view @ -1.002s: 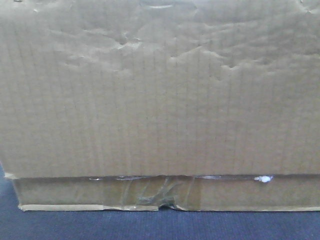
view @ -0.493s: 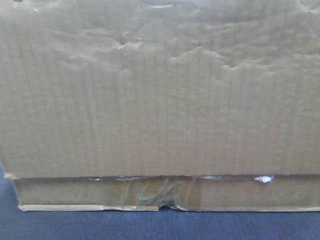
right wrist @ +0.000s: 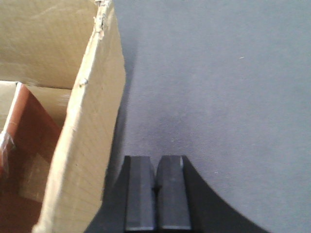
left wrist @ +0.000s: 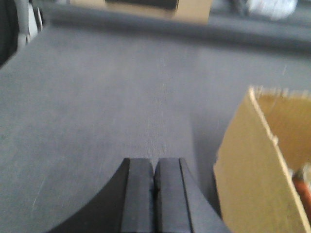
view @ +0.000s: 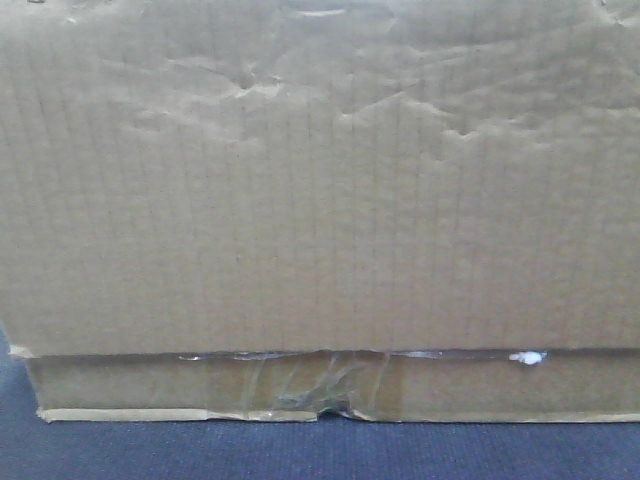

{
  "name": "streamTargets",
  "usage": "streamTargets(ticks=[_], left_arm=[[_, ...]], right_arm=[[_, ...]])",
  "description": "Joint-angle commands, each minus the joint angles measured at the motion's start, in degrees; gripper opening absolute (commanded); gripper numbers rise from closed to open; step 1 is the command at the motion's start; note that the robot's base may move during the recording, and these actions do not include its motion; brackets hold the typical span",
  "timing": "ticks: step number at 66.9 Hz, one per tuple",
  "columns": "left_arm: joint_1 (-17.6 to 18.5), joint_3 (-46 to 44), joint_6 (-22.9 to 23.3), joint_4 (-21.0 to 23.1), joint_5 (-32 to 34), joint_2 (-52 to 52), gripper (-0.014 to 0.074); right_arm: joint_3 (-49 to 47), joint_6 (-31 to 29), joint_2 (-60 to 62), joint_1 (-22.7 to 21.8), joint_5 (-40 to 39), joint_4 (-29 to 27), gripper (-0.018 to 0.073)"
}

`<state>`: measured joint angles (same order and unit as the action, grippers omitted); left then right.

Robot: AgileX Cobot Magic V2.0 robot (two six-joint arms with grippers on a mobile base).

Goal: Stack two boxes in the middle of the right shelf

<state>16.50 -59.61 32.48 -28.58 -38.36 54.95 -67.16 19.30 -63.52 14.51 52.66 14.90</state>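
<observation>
Faces a wrinkled brown box [view: 320, 200] filling the front view, standing on blue-grey carpet [view: 320, 450], with shiny tape [view: 320, 385] and a white fleck [view: 527, 357] along its low strip. Hangs the left gripper [left wrist: 154, 194] clenched on nothing just left of the box wall, above carpet. Hangs the right gripper [right wrist: 156, 194] clenched, empty, just right of it.
</observation>
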Motion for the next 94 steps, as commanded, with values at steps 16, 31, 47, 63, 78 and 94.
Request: streamTargets(ticks=[16,31,47,63,78,94], left_arm=[[12.3,-28.7,-3.5,2.2,-29.1,21.1,-0.0111],[12.5,-41.8,-3.9,8.7,-31.6,28.8,-0.0111],[12.5,-42.8,-4.0,13.1,-31.6,31.4,0.0115],[12.5,-42.8,-4.0,14.5,-31.6,32.8,0.04],[12.5,-38.7,-4.0,16.9,-31.6,33.0,0.0409],[11.3,-32.3,-3.9,16.5,-31.6,33.0,0.0409]], right_arm=[[-13.8,3.8,-9.2,4.7,9.6,-3.3,-0.0146],[-18.1,3.5,-12.5,4.9,10.1,-5.7,-0.0146],[-18.4,3.5,-14.8,5.0,10.7,-7.4,-0.0149],[-18.4,3.5,-16.5,5.0,12.1,-7.8,0.0172],[-18.1,3.5,-17.4,5.0,17.3,-7.9,0.0568],[-16.8,3.5,-20.3,5.0,17.3,-8.8,0.0558]])
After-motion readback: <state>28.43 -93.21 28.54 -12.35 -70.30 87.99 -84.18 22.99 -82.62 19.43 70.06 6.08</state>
